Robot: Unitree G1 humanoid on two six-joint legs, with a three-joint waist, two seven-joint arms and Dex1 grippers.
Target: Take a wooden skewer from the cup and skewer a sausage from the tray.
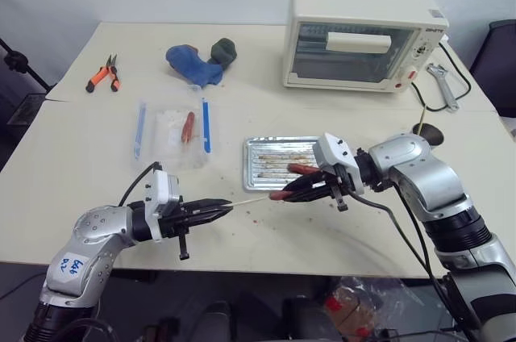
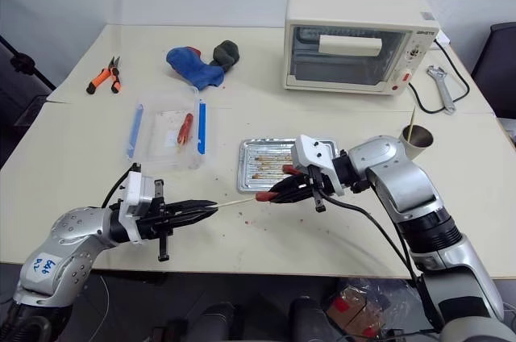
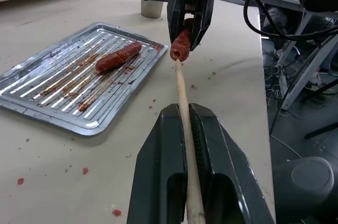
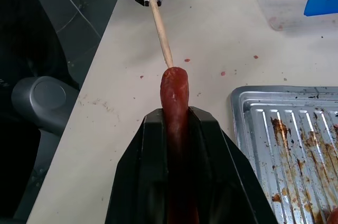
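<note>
Skewer and sausage meet point to end above the near half of the surface, and that alignment is what the coming push seems to turn on. Nearest the front edge, the left end effector (image 1: 211, 208) is clenched on the wooden skewer (image 1: 246, 202), which juts out roughly level toward the robot's right, its long axis running close to parallel with the front edge. Its tip sits right at the cut end of the sausage (image 1: 284, 194); whether it has pierced the meat or only touches it cannot be told from these views. The right end effector (image 1: 300, 189) grasps that sausage lengthwise between its fingers, pointing back toward the left arm, so the sausage's long axis lies nearly in line with the stick, as the right wrist view shows. The right arm is closer to the joint; judged from this, either one could close the gap by driving straight along the shared axis, and any sideways drift would likely make the point skid off the rounded end. Just behind the right end effector lies the tray (image 1: 258, 166) with another sausage on it, and further back toward the right edge stands the cup (image 2: 418, 139) holding a spare skewer.
</note>
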